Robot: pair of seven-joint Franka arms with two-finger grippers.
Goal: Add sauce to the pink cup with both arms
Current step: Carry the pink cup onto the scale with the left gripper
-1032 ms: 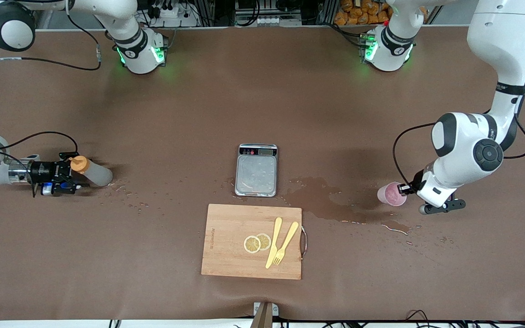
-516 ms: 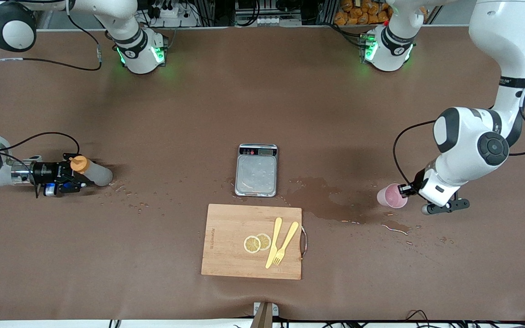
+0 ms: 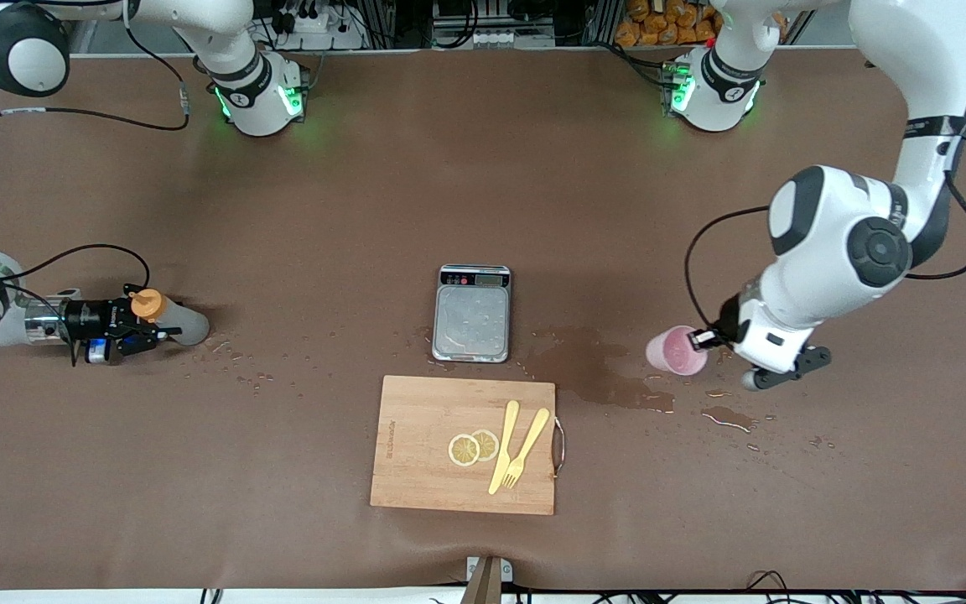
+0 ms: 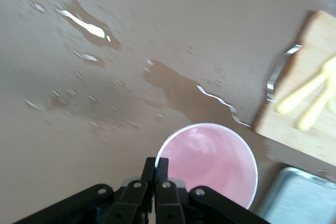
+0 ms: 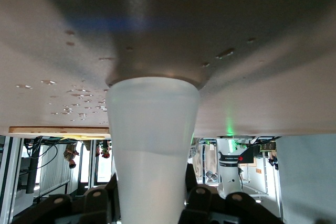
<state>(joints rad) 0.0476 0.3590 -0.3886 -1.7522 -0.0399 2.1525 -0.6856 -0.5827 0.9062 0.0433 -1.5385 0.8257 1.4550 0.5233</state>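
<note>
The sauce bottle (image 3: 181, 323), translucent grey with an orange cap (image 3: 146, 304), stands upright at the right arm's end of the table. My right gripper (image 3: 141, 327) reaches in level with the table and is closing on the bottle's body, which fills the right wrist view (image 5: 152, 129) with its base at the table. My left gripper (image 3: 705, 338) is shut on the rim of the pink cup (image 3: 674, 349), one finger inside and one outside. It holds the cup upright over the wet patch (image 3: 596, 362). The left wrist view shows the cup (image 4: 210, 163) with my fingertips (image 4: 161, 167) pinching its rim.
A steel scale (image 3: 472, 315) sits mid-table. A wooden cutting board (image 3: 416, 453), nearer the camera, carries lemon slices (image 3: 464, 450), a yellow fork (image 3: 525, 449) and a yellow knife. Water drops lie around the bottle and the cup. The board's handle (image 4: 278, 74) and the scale's corner (image 4: 304, 203) lie close to the cup.
My left gripper has carried the pink cup from the left arm's end toward the scale, over the wet patch. The right gripper and bottle have barely moved.
</note>
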